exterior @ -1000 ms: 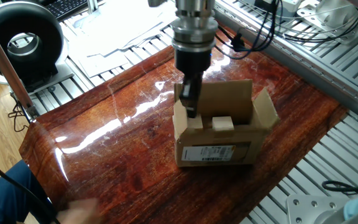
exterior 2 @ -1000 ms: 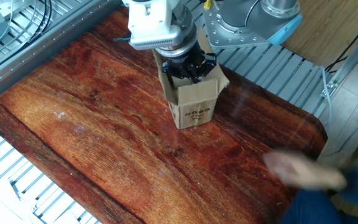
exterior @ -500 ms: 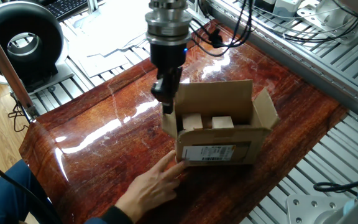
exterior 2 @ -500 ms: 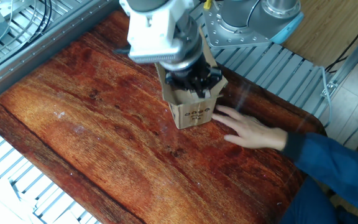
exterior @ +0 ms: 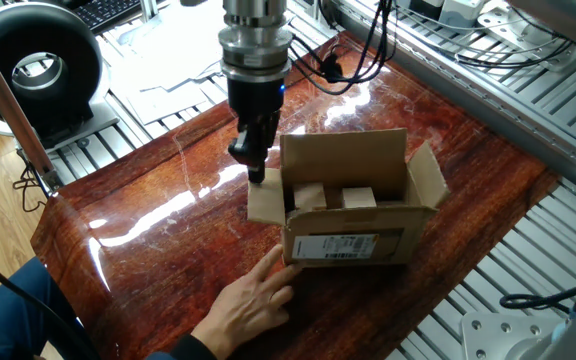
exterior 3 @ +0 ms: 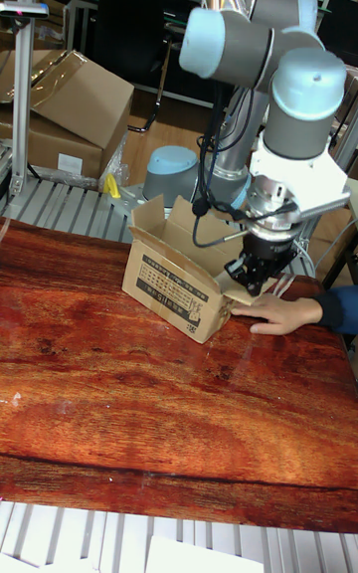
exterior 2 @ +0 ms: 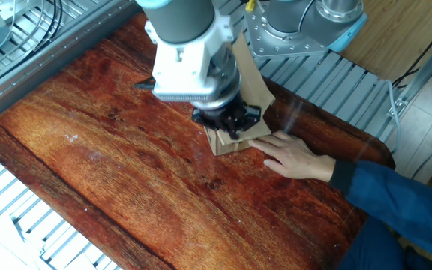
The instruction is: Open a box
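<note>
The brown cardboard box (exterior: 353,232) stands mid-table with its white barcode label facing the front. Its back and right flaps stand up, and the left end flap (exterior: 266,203) is folded outward, almost flat. My gripper (exterior: 255,172) hangs just left of the box, fingers close together on that flap's outer edge. Seen from the other side, the gripper (exterior 2: 231,124) covers most of the box (exterior 2: 235,142). The tall view has the gripper (exterior 3: 249,280) at the right end of the box (exterior 3: 174,280).
A person's hand (exterior: 253,300) rests on the table against the box's front left corner, also seen as a hand (exterior 2: 295,157) with a blue sleeve. Two pale wooden blocks (exterior: 311,196) sit inside the box. Slatted metal rails surround the wooden tabletop (exterior: 168,240).
My gripper moved left from inside the box's left end, and the left flap swung outward with it. A person's hand came in and settled against the box.
</note>
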You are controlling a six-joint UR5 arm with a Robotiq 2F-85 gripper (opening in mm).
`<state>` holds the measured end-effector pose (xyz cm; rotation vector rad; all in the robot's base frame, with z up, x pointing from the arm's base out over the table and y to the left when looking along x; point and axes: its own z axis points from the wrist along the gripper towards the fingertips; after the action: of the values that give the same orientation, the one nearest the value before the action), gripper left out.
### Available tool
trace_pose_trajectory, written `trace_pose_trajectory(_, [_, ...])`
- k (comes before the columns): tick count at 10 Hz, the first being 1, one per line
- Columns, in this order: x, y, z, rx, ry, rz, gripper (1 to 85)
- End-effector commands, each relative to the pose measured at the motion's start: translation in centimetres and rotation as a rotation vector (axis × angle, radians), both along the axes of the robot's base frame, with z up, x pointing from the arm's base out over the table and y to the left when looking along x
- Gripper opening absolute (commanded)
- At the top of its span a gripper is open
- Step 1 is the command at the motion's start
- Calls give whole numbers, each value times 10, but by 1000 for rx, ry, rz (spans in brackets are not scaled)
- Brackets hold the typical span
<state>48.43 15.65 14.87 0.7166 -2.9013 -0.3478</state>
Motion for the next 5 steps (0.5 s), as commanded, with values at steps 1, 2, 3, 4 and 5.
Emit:
trace_pose_trajectory(1, [13,1,-5,-5,-28,-18,10])
trace_pose_trajectory(2, [13,-8,5,-26,-26,-13,10])
trace_pose_trajectory(3, [17,-23,19,-56,-38,-4,10])
trace_pose_trajectory(4, [20,-36,37,-69,-55,-7,10])
trace_pose_trajectory(5, [24,-47,51,-87,-84,-19,10])
